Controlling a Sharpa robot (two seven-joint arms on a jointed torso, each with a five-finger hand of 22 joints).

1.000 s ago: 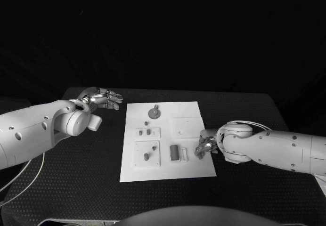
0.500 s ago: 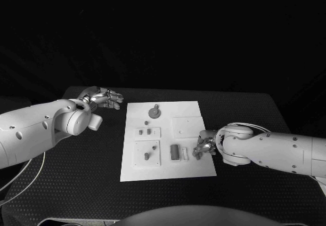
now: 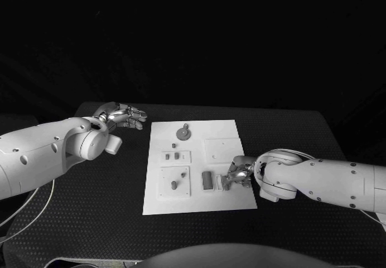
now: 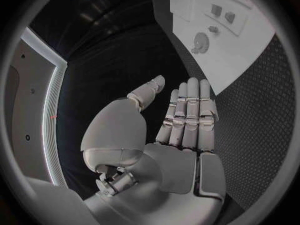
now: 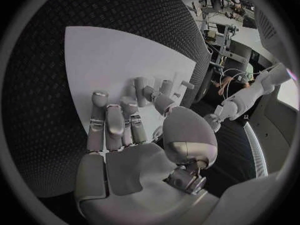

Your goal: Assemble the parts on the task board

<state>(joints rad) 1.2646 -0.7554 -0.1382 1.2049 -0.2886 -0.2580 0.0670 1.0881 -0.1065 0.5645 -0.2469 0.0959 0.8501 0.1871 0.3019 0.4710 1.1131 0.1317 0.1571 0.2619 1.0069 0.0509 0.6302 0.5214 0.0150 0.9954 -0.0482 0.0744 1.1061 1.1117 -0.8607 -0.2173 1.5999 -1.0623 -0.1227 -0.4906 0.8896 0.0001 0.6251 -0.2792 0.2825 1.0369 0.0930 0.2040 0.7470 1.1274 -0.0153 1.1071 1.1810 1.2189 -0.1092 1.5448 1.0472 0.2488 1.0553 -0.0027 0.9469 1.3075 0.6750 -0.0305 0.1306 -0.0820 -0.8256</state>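
The task board is laid on the black worktop, long axis running away from the robot. The right robot hand is placed at the board's right edge, fingers curled beside an upright grey part; any grasp cannot be told. The left robot hand is held open, beyond the board's far-left corner.

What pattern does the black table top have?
A fine raised diamond-grid texture across the black table, clearest in the right wrist view.
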